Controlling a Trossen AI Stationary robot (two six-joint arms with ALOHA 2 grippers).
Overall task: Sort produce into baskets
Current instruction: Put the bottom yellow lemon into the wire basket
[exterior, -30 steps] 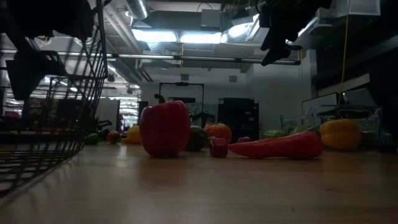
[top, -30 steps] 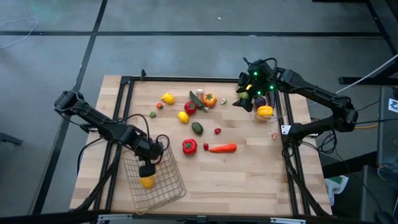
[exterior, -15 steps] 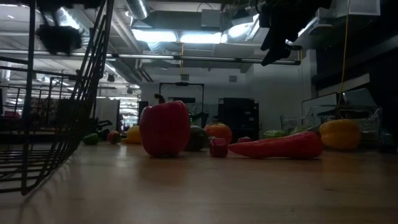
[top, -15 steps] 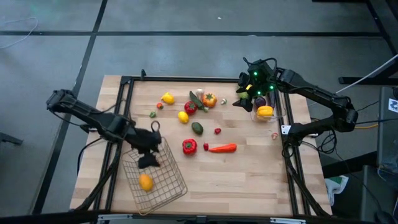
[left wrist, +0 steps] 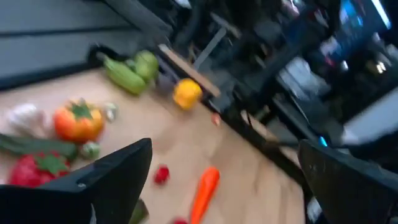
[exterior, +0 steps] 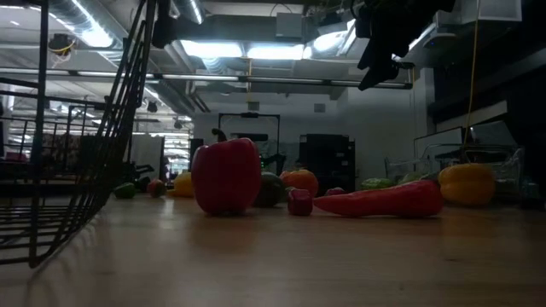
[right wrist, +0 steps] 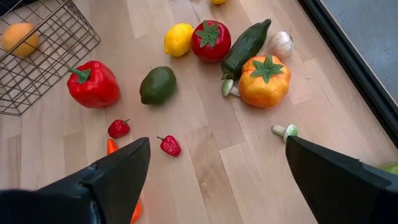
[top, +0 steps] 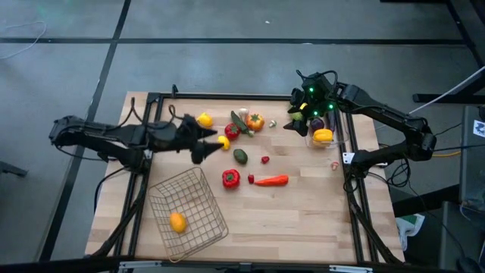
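My left gripper [top: 208,144] hovers open and nearly level above the table, beside a yellow lemon [top: 223,142], with nothing between its fingers. Its wrist view looks past the open fingers at a carrot [left wrist: 203,190] and an orange tomato [left wrist: 78,121]. The wire-mesh basket [top: 198,199] stands at the near left with one yellow-orange fruit [top: 177,221] on its floor. My right gripper [top: 294,117] hangs open over the far right, beside the clear bin [top: 334,143], which holds a yellow pepper [top: 323,136] and a purple eggplant [top: 317,123].
Loose produce lies across the table's middle: red pepper [top: 231,178], carrot [top: 271,180], avocado [top: 240,156], tomato [top: 232,131], orange tomato [top: 255,121], cucumber [right wrist: 245,40], yellow pepper [top: 204,119], small red pieces [top: 265,159]. A dark frame rail [top: 227,96] runs along the far edge.
My left gripper has risen out of the wire basket and swung toward the table's far edge and middle, tipping from pointing down to nearly level. Its fingers stay open. The yellow-orange fruit stays on the basket's floor. The right arm has kept still.
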